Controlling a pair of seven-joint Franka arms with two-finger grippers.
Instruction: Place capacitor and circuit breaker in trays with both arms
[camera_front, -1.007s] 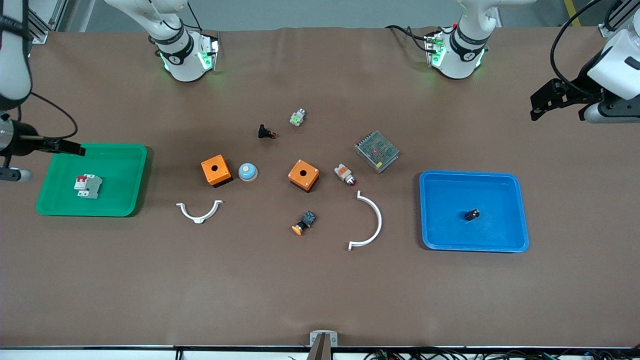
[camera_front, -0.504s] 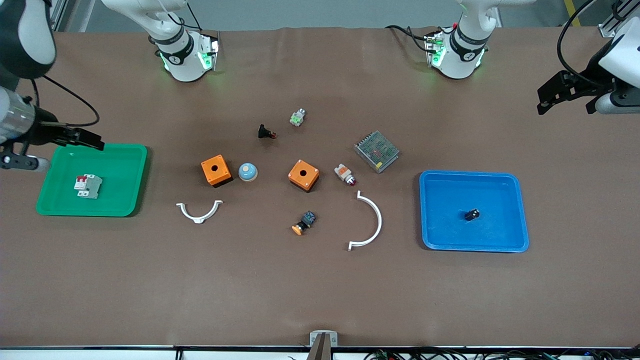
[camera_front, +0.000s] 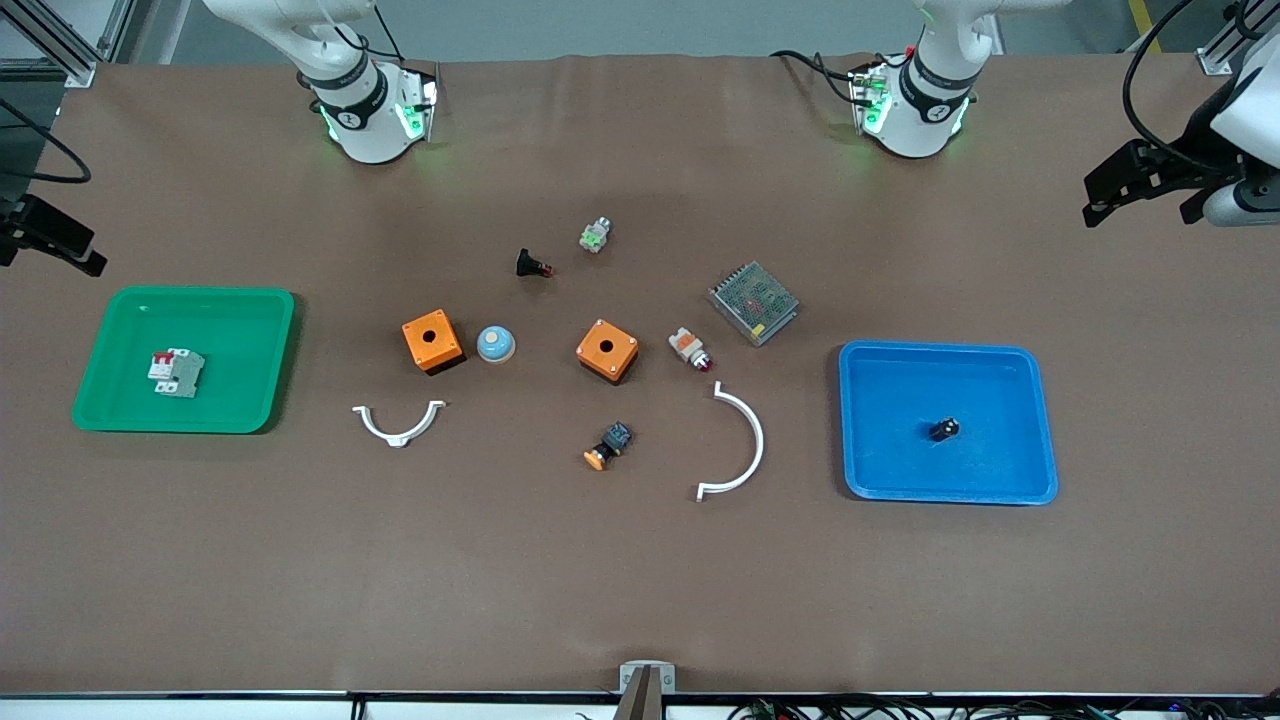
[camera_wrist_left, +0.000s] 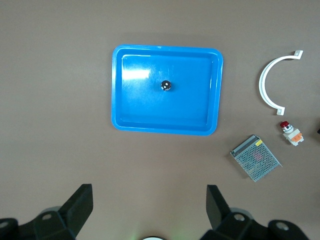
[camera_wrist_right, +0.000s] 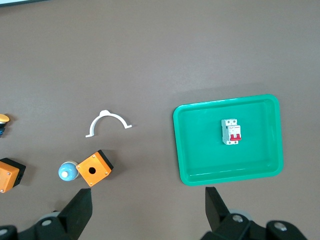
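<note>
The capacitor (camera_front: 943, 429) lies in the blue tray (camera_front: 1040, 420) at the middle right of the front view, a little toward the tray's right half and clear of its walls; in the left wrist view the capacitor (camera_wrist_left: 166, 85) sits near the middle of the blue tray (camera_wrist_left: 117, 90). The circuit breaker (camera_front: 177, 372) lies flat in the green tray (camera_front: 270, 360) at the middle left of the front view, its red toggles showing. The right wrist view shows the circuit breaker (camera_wrist_right: 231, 132) inside the green tray (camera_wrist_right: 182, 145), apart from the walls. The left gripper (camera_front: 1140, 185) hangs at the upper right edge of the front view, above bare table (camera_front: 640, 580) higher in the frame than the blue tray, its fingers (camera_wrist_left: 80, 202) spread wide apart and holding nothing. The right gripper (camera_front: 50, 238) is at the upper left edge of the front view, above the table higher in the frame than the green tray, with its fingers (camera_wrist_right: 82, 207) likewise wide apart and empty. In the middle of the frame between the trays lie two orange boxes (camera_front: 432, 341), a pale blue dome (camera_front: 495, 344), two white curved brackets (camera_front: 398, 424), a grey meshed box (camera_front: 753, 302), a white-orange part with a red tip (camera_front: 690, 349), a black-blue button with an orange cap (camera_front: 608, 446), a black part with a red tip (camera_front: 532, 265) and a small green-and-white part (camera_front: 595, 235).
</note>
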